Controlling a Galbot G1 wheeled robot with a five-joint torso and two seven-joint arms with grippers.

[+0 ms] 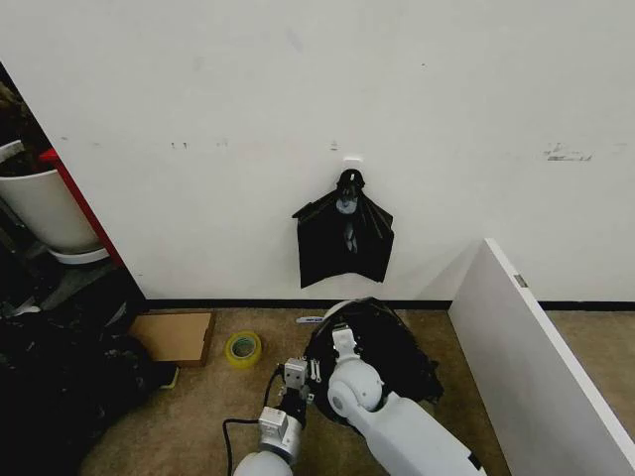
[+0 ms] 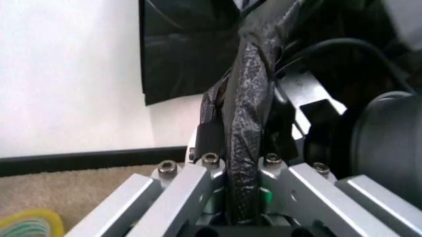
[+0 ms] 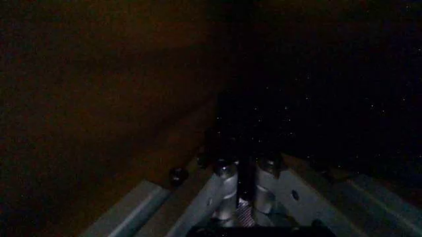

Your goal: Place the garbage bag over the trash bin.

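The garbage bag (image 1: 392, 342) is glossy black and draped over the trash bin by the wall. The trash bin is mostly hidden under the plastic. At the bag's left edge, my left gripper (image 1: 296, 375) is shut on a twisted strip of it. In the left wrist view that strip (image 2: 247, 98) runs up between the fingers of the left gripper (image 2: 240, 160). My right gripper (image 1: 340, 335) reaches into the top of the bag. In the right wrist view, in the dark, the right gripper (image 3: 244, 170) has its fingers close together on a dark fold.
A flat bunch of black bags (image 1: 345, 238) hangs from a wall hook above. A yellow tape roll (image 1: 243, 348) and a cardboard piece (image 1: 177, 335) lie to the left. A white panel (image 1: 536, 367) slants on the right. A white tub with a red edge (image 1: 40, 208) stands far left.
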